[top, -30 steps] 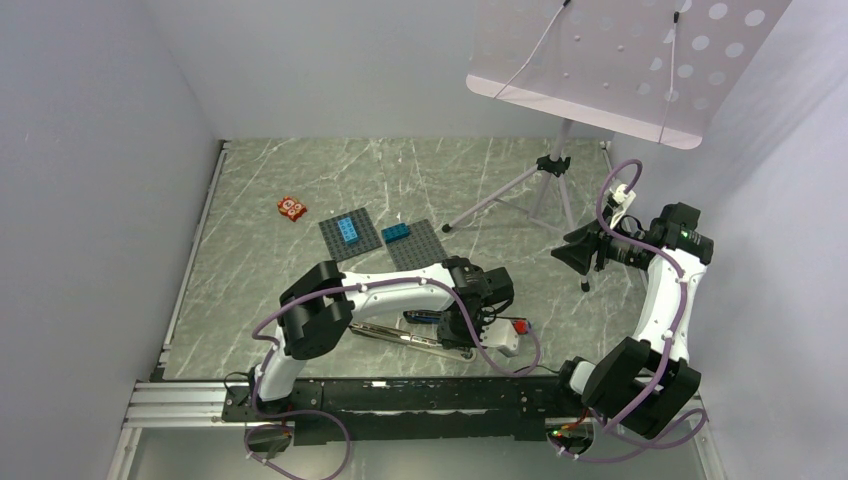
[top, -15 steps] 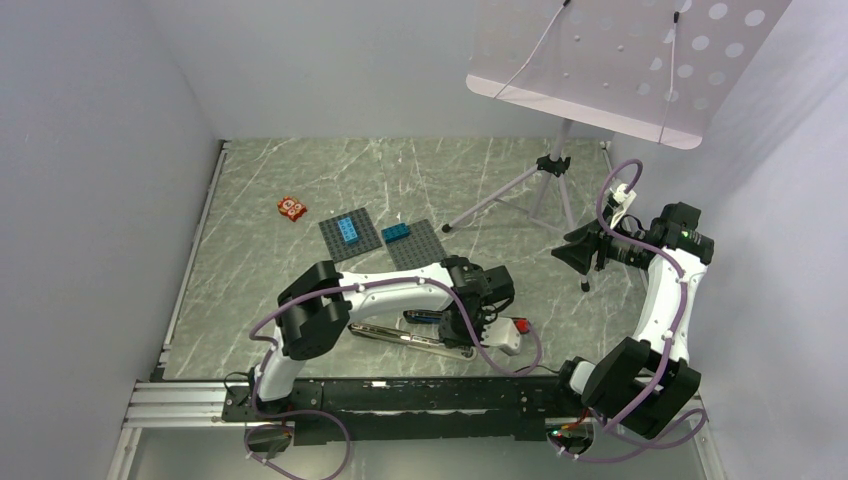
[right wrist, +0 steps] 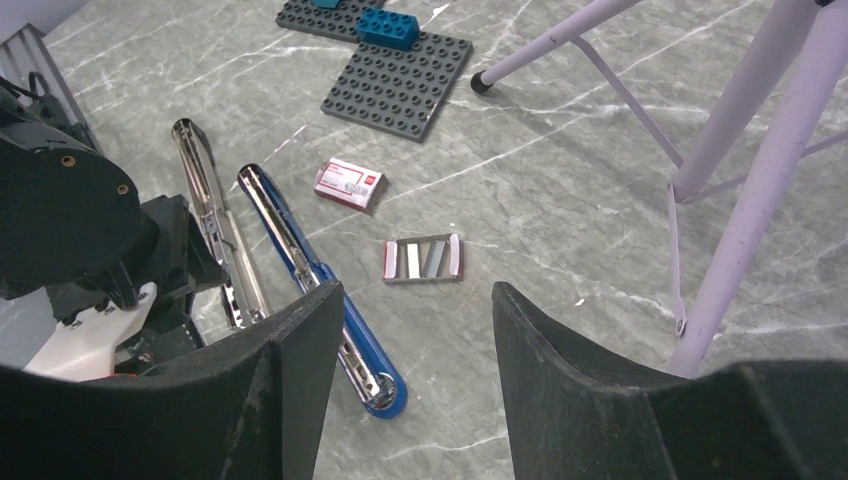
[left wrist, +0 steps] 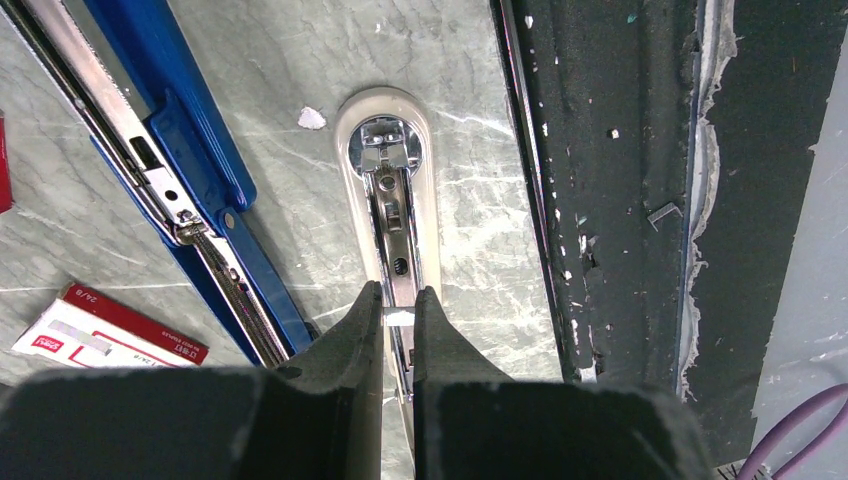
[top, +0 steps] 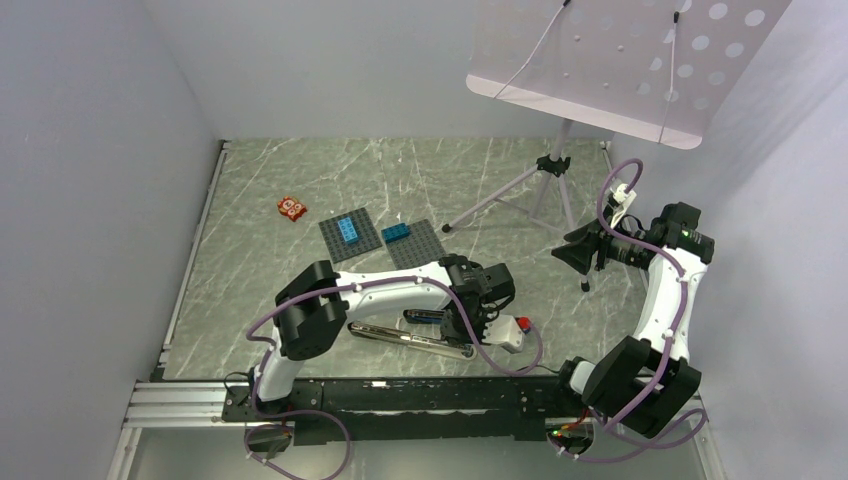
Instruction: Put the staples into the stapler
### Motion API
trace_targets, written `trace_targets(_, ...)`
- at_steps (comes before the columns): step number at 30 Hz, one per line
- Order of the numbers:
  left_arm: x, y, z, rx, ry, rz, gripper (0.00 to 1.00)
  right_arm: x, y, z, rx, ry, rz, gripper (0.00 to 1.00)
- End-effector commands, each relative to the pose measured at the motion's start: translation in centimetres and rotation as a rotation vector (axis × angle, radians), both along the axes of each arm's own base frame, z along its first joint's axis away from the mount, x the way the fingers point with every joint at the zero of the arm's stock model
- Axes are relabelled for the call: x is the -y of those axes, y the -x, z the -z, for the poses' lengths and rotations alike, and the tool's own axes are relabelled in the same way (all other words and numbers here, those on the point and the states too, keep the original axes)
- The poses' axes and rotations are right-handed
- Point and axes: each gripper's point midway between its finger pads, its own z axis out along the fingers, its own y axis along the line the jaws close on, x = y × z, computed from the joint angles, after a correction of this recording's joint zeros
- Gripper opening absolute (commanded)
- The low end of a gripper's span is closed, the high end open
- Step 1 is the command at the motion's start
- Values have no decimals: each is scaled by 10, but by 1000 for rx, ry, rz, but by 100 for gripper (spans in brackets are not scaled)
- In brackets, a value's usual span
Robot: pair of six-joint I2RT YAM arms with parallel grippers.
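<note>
Hovering over the opened stapler on the desk, the left claw pinches a thin pale strip above its chrome rail. The white-and-red staples box and grey tray lie near the blue arm. The right claw hangs part open.

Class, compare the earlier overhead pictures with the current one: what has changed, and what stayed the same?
The left arm's elbow drifted slightly leftward; nothing was gripped or released. The left gripper stayed shut over the stapler, the right gripper stayed open and raised, and the grey baseplates and orange tile did not move.
</note>
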Motion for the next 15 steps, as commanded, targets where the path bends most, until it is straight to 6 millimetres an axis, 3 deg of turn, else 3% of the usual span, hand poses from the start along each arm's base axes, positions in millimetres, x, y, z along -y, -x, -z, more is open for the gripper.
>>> trace_targets(1, 3, 1, -10, 0, 33, 18, 2, 0, -4, -18, 76, -2, -18, 60)
trace_targets(15, 2, 7, -4, -36, 19, 23, 2, 0, -4, -17, 72, -4, -18, 60)
